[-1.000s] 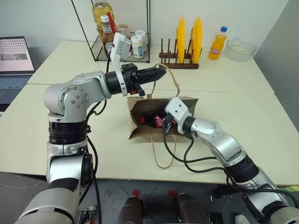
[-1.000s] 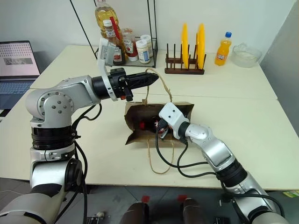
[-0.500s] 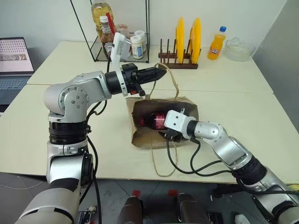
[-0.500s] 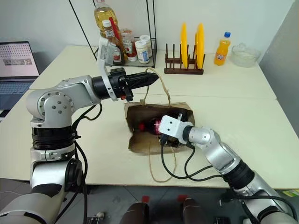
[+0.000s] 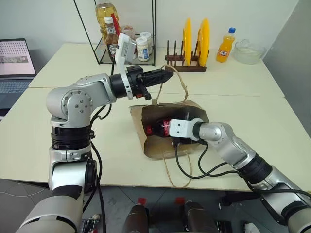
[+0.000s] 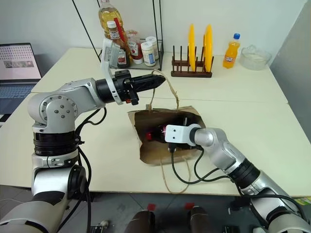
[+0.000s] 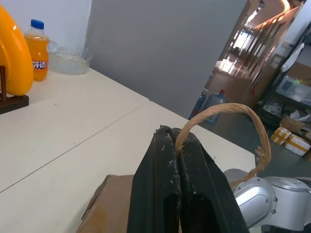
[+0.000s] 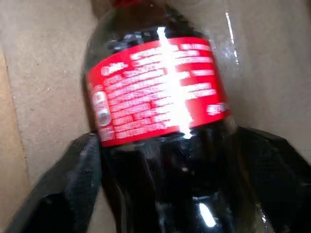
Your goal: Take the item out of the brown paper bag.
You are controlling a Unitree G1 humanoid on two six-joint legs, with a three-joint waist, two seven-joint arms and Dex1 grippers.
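The brown paper bag lies on the table with its mouth held up. My left gripper hovers level above it, shut on one string handle. Inside the mouth lies the item, a dark cola bottle with a red label. My right gripper reaches into the bag from the right. Its fingers lie against both sides of the bottle's body, closing on it. The other handle loop trails over the table's front edge.
At the back stand a wire rack of condiment bottles, a wooden rack with yellow plates, an orange soda bottle and a glass bowl. A laptop sits far left. Black cables hang below my right arm.
My right gripper rolled its wrist, sank a little deeper into the bag and now has its fingers round the bottle. The bag's lower edge slid toward the front. The left gripper stayed still.
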